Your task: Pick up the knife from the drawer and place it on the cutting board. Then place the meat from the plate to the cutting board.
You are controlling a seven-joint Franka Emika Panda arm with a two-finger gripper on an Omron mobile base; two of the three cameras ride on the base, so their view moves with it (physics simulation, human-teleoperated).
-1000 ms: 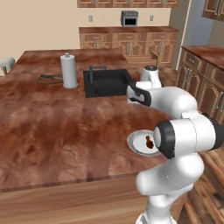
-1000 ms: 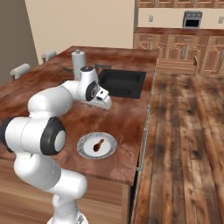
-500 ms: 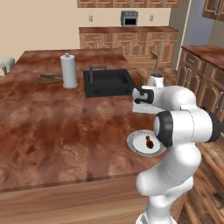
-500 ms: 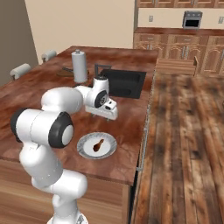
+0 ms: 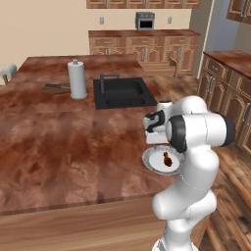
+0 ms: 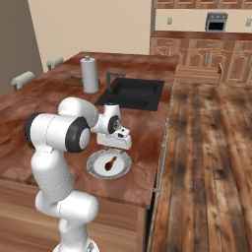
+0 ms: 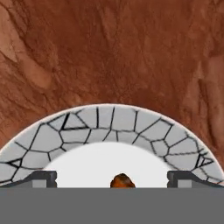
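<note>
The tool (image 6: 114, 146) has swung from the sink (image 6: 133, 93) side of the desk (image 5: 59, 142) toward the near edge and now hangs just above the plate (image 5: 152, 163), with its jaws wide open and nothing between them, so I judge the robot is going for the meat (image 5: 167, 158), which lies in the middle of the plate. Far beyond the plate, the cutting board (image 5: 55, 89) lies beside the paper towel roll (image 5: 76, 79) with a dark knife-like thing on it. The roll and sink lie between plate and board.
</note>
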